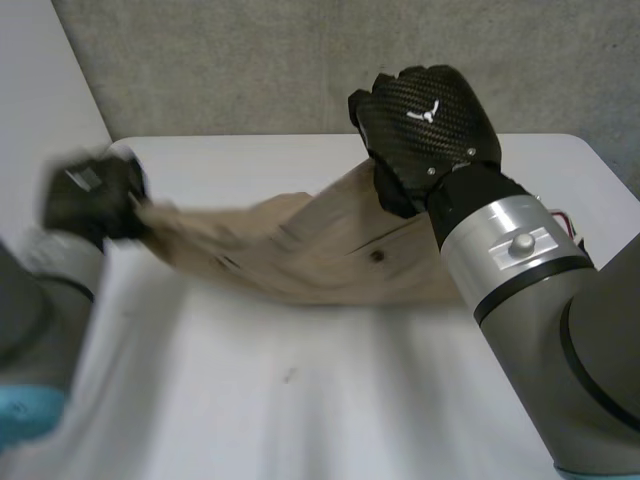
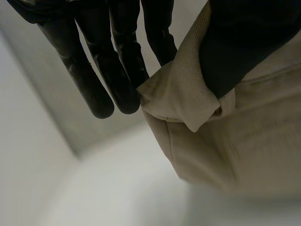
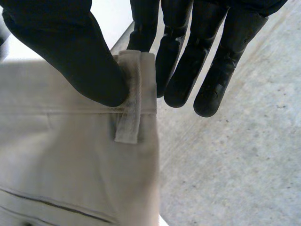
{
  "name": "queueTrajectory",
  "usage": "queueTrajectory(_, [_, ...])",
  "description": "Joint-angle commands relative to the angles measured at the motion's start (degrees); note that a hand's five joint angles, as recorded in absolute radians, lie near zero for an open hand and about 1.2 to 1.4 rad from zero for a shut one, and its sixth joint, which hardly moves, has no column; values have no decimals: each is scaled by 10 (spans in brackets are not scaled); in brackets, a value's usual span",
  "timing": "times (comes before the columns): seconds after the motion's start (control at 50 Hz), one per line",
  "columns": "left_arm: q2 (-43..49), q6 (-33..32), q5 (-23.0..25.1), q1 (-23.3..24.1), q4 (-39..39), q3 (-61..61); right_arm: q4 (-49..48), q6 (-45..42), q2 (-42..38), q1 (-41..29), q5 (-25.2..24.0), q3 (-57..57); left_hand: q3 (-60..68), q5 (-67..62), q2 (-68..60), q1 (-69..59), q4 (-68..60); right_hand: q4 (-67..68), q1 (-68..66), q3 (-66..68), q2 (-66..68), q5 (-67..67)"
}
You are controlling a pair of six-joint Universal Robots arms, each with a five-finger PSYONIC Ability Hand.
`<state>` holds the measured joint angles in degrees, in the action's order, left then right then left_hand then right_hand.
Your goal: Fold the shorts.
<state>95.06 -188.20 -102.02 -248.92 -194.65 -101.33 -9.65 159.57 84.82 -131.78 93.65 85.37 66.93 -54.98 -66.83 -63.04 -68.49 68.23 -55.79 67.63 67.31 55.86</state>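
Note:
Beige shorts (image 1: pixel 300 250) hang stretched between my two hands, sagging onto the white table (image 1: pixel 300 400) in the middle. At the table's left edge my left hand (image 1: pixel 90 200) holds one end. In the left wrist view its thumb (image 2: pixel 244 42) pinches a corner of the cloth (image 2: pixel 188 99) against the straight fingers (image 2: pixel 117 75). My right hand (image 1: pixel 425 125) is raised at the back right. There its thumb (image 3: pixel 70 52) presses the waistband by a belt loop (image 3: pixel 131 108) against the fingers (image 3: pixel 178 61). A dark button (image 1: pixel 377 256) shows on the shorts.
A grey wall (image 1: pixel 250 60) rises right behind the table's far edge. The near half of the tabletop (image 1: pixel 330 420) is bare white, with a small dark speck (image 1: pixel 288 375). My right forearm (image 1: pixel 520 260) reaches over the table's right side.

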Motion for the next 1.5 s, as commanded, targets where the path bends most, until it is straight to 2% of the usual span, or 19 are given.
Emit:
queueTrajectory(0.02, [-114,-57,35,-79,-28,100,19,21,-3,-24,-3,13,131,-150,-132,-170,-115,118,-242,124,127,141])
queueTrajectory(0.08, [-136,-53,70,-66,-28,165,30,64,9,-31,-4,14,131,-150,-132,-170,-115,118,-242,124,127,141])
queueTrajectory(0.14, [-138,-52,70,-56,-30,199,31,106,34,-30,-5,16,131,-150,-132,-170,-115,118,-242,124,127,141])
queueTrajectory(0.26, [-100,-39,70,4,-56,299,29,196,89,-25,-12,46,131,-150,-132,-170,-115,118,-242,124,127,141])
queueTrajectory(0.4, [73,-47,78,117,-63,372,29,219,89,13,-13,102,131,-150,-132,-170,-115,118,-242,124,127,141])
queueTrajectory(0.64, [364,-96,121,203,-78,448,26,219,9,125,-44,214,131,-150,-132,-170,-115,118,-242,124,127,141])
queueTrajectory(0.76, [442,-97,129,222,-103,505,23,217,-19,171,-48,246,131,-150,-132,-170,-115,118,-242,124,127,141])
queueTrajectory(0.78, [449,-97,131,225,-108,511,22,215,-26,179,-47,250,101,-120,-102,-140,-85,118,-242,124,127,141])
queueTrajectory(0.8, [455,-97,134,230,-111,515,22,215,-27,182,-46,253,-6,-14,5,-33,22,118,-242,124,127,141])
queueTrajectory(0.82, [460,-98,139,234,-115,517,20,215,-30,185,-46,255,-137,117,136,98,152,12,-136,18,21,35])
queueTrajectory(0.84, [464,-98,148,240,-128,519,18,213,-31,187,-46,255,-368,349,367,329,384,-143,18,-137,-133,-119])
queueTrajectory(0.86, [467,-99,158,243,-145,521,13,211,-33,195,-44,255,-519,499,517,480,534,-469,344,-463,-460,-445])
queueTrajectory(0.88, [467,-99,161,243,-155,521,11,211,-33,201,-44,253,-563,544,562,524,579,-582,458,-576,-573,-559])
queueTrajectory(0.98, [449,-99,160,241,-191,517,9,182,-33,228,-44,234,-569,550,568,530,585,-582,458,-576,-573,-559])
queueTrajectory(1.06, [389,-99,148,236,-192,499,9,143,-27,237,-47,216,-569,550,568,530,585,-582,458,-576,-573,-559])
queueTrajectory(1.2, [268,-99,121,176,-176,374,11,12,10,238,-70,193,-565,546,564,527,581,-582,458,-576,-573,-559])
queueTrajectory(1.34, [146,-96,118,151,-95,230,16,-113,38,237,-146,213,-544,524,543,505,559,-581,457,-575,-572,-558])
queueTrajectory(1.38, [109,-94,109,145,-50,184,26,-149,39,238,-187,224,-532,512,531,493,547,-520,395,-514,-511,-496])
queueTrajectory(1.5, [22,-82,47,136,62,75,98,-172,36,240,-254,232,-490,470,489,451,505,-420,296,-414,-411,-396])
